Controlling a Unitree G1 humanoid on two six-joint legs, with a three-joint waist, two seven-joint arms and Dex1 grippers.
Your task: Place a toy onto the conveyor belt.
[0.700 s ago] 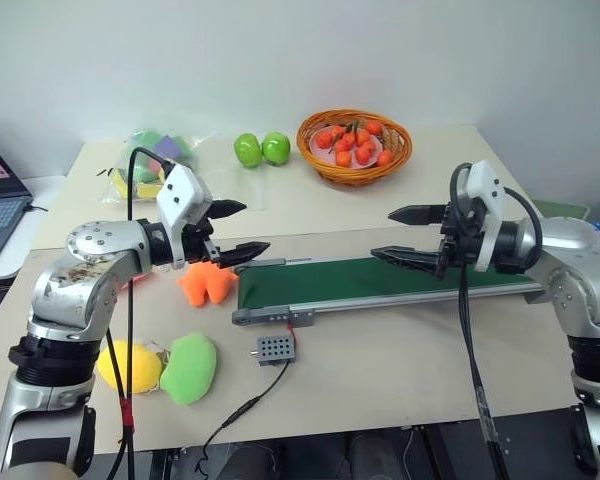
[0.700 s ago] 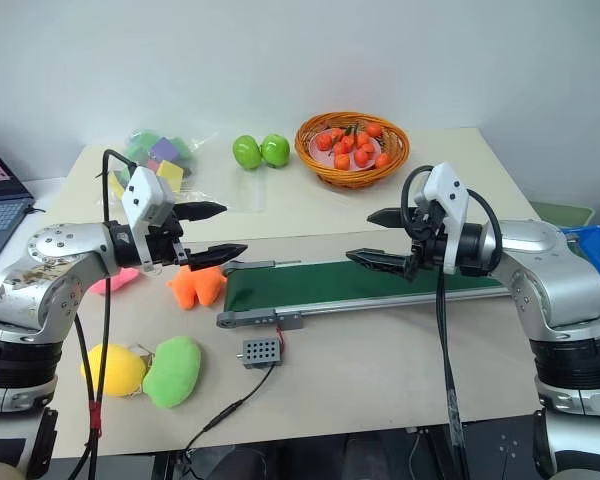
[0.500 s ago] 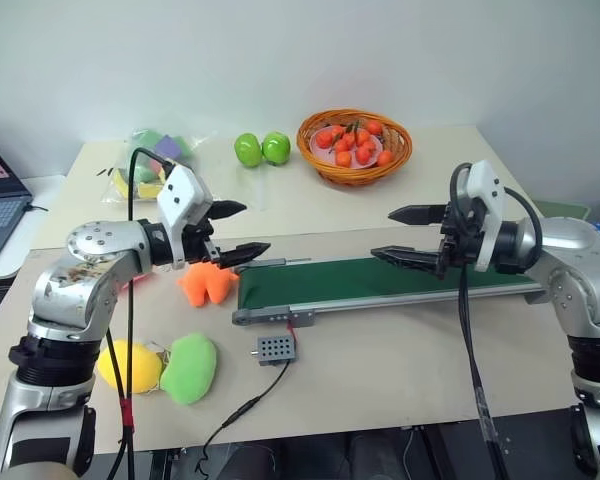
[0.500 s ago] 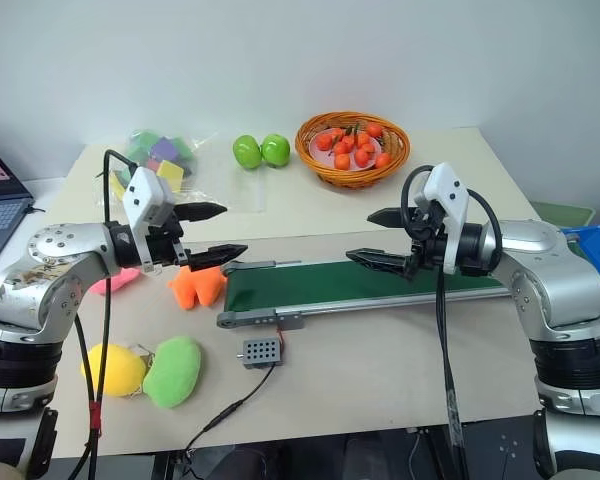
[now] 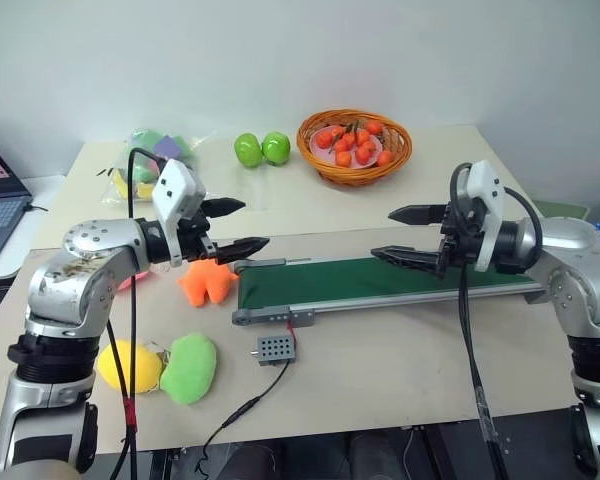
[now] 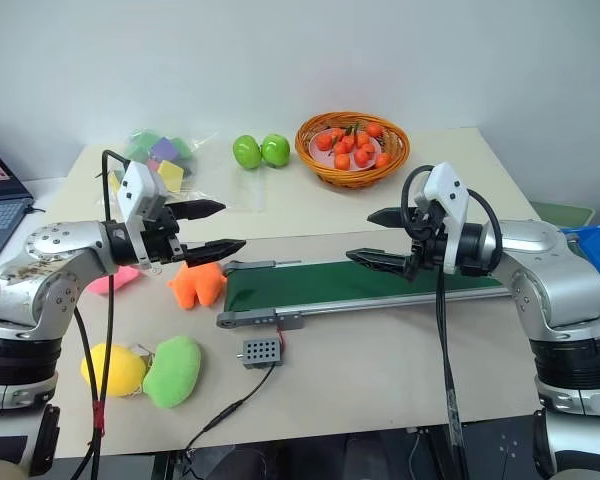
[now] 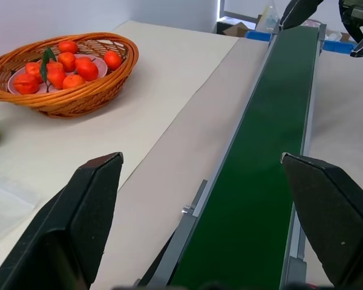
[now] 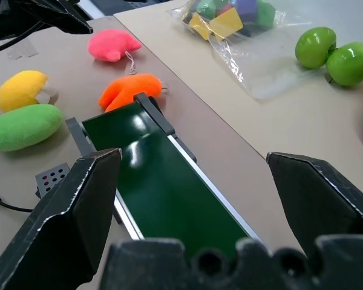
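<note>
Nearest us on the counter [image 6: 380, 370] lie a yellow blob [image 6: 111, 369] and a green blob [image 6: 173, 370]. Past them, our left claw [image 6: 206, 228] hangs released above the orange toy [image 6: 197, 284], at the belt's [image 6: 360, 283] left end. The pink toy [image 8: 113, 46] lies on the counter left of and below that claw, apart from it, its long axis roughly along the belt's line, lobes towards the orange toy. Our right claw [image 6: 374, 236] hangs released over the belt.
</note>
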